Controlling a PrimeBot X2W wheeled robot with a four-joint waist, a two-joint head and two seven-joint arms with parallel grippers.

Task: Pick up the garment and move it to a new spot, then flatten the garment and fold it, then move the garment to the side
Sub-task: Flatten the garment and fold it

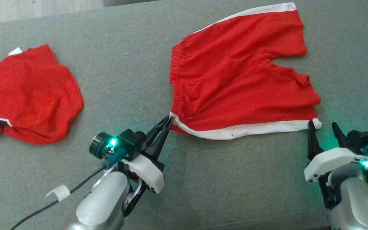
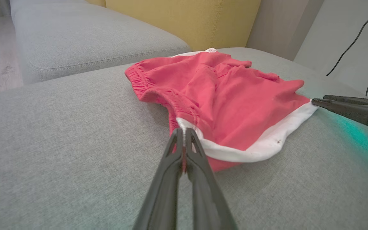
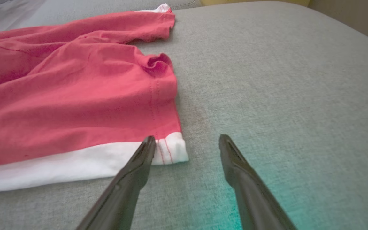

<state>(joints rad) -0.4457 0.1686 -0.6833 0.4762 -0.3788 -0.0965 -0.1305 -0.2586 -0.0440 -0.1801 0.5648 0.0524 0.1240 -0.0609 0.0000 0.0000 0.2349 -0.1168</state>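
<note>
The garment (image 1: 235, 80) is a pair of red shorts with white side trim, spread out and slightly wrinkled on the grey sofa cushion (image 1: 117, 70). My left gripper (image 1: 170, 118) is shut on its near left corner, where the elastic waistband meets the white trim; the left wrist view shows the garment (image 2: 228, 102) pinched at my left gripper's (image 2: 184, 131) tips. My right gripper (image 1: 322, 124) stands open at the near right corner. In the right wrist view the garment's (image 3: 75, 111) white hem corner lies between the open fingers of my right gripper (image 3: 187, 139), beside the left fingertip.
A second red garment (image 1: 27, 95) with white trim lies crumpled at the cushion's far left. A yellow back cushion (image 2: 184, 19) stands behind the seat. Wooden floor (image 1: 27, 9) shows past the cushion's far left edge. A black cable (image 1: 59, 198) trails from my left wrist.
</note>
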